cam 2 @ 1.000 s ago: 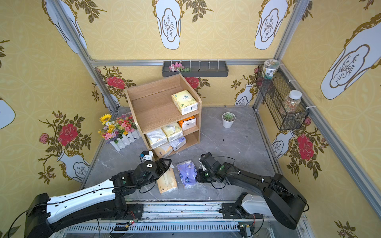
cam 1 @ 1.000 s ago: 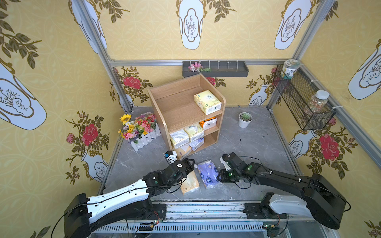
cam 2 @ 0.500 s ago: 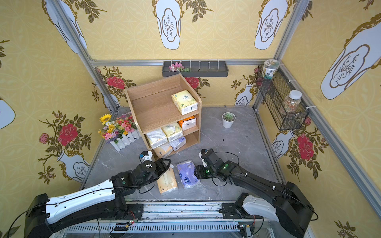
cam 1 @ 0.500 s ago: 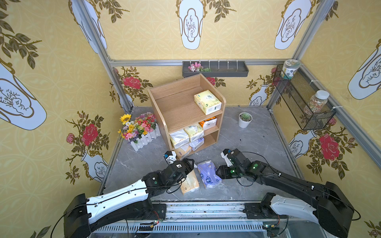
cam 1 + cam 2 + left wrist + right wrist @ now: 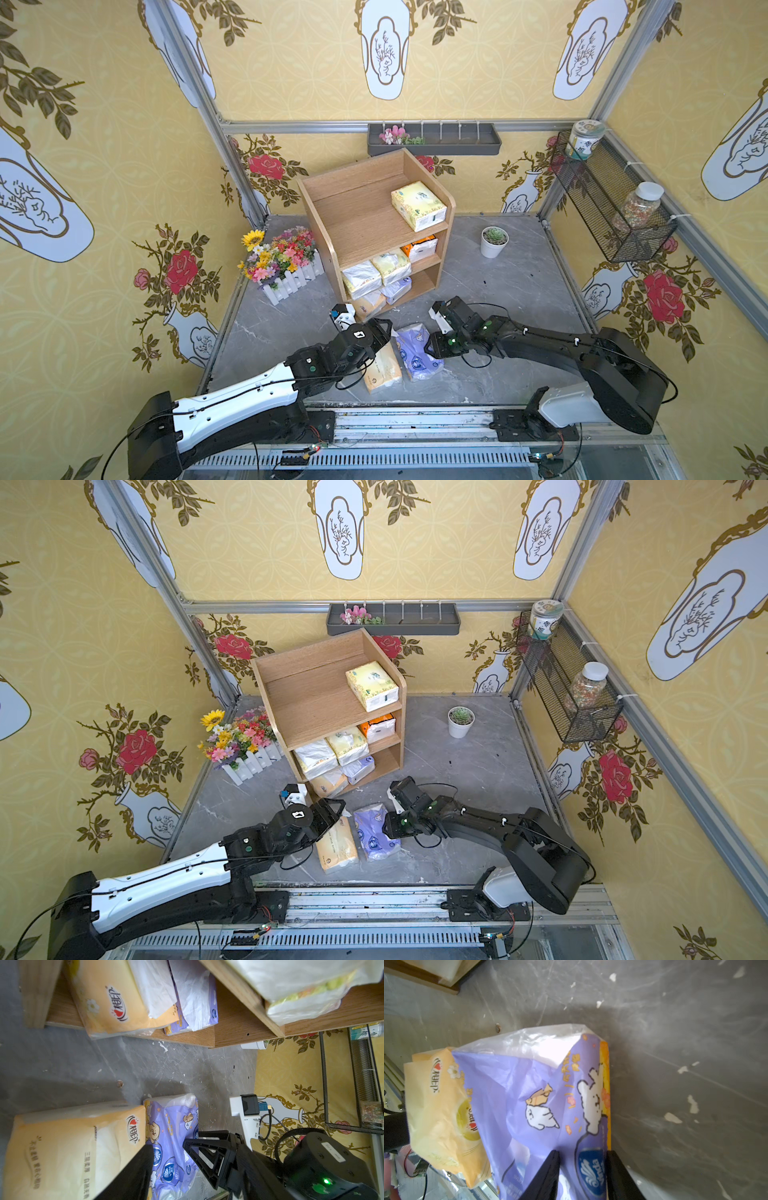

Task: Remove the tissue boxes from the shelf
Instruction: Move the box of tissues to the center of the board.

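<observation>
The wood-grain shelf (image 5: 357,224) (image 5: 309,706) stands at the back of the grey floor. A pale yellow tissue pack (image 5: 417,205) lies on its top tier. An orange-and-white one (image 5: 420,248) and two pale ones (image 5: 376,272) fill the middle tier. A tan pack (image 5: 108,1003) and a lavender pack (image 5: 199,1001) sit on the bottom tier. A second tan pack (image 5: 383,368) and a second lavender pack (image 5: 415,353) (image 5: 533,1088) lie side by side on the floor in front. My right gripper (image 5: 432,345) (image 5: 583,1154) is part open over the floor lavender pack's edge. My left gripper (image 5: 379,331) hangs open over the floor tan pack's far end.
A white fence box of flowers (image 5: 286,266) stands left of the shelf, and a small white succulent pot (image 5: 493,242) to its right. A dark grey tray (image 5: 434,140) hangs on the back wall. A wire basket (image 5: 611,208) holds jars on the right wall. The arm rail (image 5: 415,419) runs along the front edge.
My right gripper has shifted slightly left onto the floor lavender pack, and its jaws are still part open. The left arm has not moved.
</observation>
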You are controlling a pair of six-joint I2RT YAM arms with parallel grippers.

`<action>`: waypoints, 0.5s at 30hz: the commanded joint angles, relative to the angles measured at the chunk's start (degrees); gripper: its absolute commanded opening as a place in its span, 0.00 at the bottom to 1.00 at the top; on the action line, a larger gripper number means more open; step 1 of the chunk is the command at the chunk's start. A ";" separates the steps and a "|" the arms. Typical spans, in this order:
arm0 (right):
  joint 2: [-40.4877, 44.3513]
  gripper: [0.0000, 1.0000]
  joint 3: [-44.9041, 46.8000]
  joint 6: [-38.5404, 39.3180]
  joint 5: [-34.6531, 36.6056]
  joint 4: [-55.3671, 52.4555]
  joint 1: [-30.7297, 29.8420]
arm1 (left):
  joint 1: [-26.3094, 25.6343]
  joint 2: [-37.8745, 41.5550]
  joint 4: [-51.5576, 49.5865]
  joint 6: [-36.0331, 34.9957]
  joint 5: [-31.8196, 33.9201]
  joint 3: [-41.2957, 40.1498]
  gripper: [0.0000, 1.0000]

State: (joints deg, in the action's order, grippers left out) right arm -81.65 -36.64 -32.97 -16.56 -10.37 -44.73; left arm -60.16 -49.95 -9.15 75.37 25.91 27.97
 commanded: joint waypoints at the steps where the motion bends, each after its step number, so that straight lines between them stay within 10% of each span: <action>1: -1.11 0.40 -0.63 -0.46 -1.80 3.39 -0.97 | 0.13 0.21 -0.15 0.31 0.83 -0.48 0.69; 15: 6.85 0.56 -3.99 0.23 6.67 -4.41 -0.78 | 0.13 2.35 -2.71 1.58 2.89 -0.59 0.69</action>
State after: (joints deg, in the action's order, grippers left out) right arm -78.32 -39.16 -34.00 -15.22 -11.42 -46.00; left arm -60.16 -48.14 -10.63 76.55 27.38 27.83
